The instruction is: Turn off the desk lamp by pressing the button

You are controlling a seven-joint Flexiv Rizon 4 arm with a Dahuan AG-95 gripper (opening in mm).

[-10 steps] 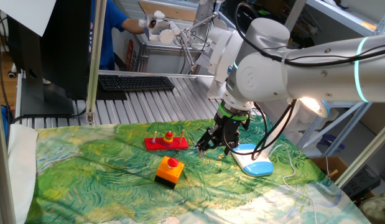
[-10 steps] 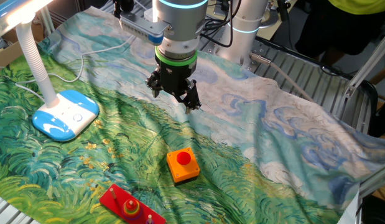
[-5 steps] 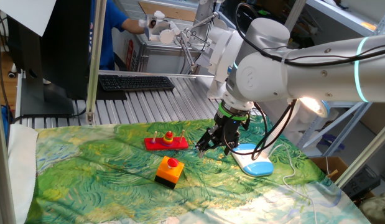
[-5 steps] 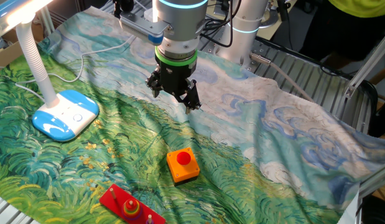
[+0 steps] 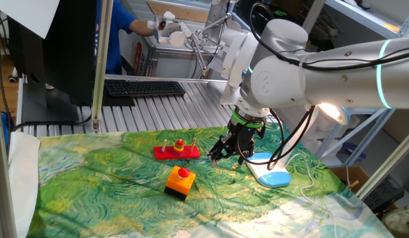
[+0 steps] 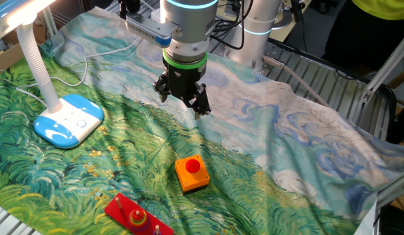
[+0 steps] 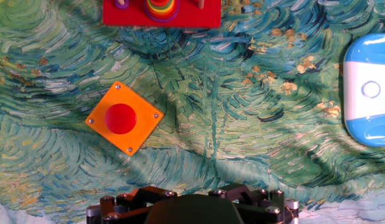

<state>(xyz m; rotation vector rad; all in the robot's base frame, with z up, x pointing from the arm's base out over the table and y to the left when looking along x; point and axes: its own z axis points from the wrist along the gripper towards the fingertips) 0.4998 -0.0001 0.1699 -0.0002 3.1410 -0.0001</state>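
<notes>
I am holding the black two-finger claw (image 6: 183,102) above the painted green-blue cloth (image 6: 267,163), gripping nothing; its fingers are parted. The white desk lamp with its blue-rimmed oval base (image 6: 68,119) is sitting well apart from the claw, its tiny flush button (image 7: 370,89) on that base. The orange box with the red knob (image 6: 191,172) is lying nearer the claw than the lamp, so I am risking pressing the wrong one, or missing the faint button altogether.

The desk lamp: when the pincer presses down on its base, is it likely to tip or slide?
Tipping seems unlikely: the desk lamp rests on a flat, wide oval base. It might creep a little, since it lies on a loose painted cloth. The thin ribbed neck looks bendy and may wobble.
</notes>
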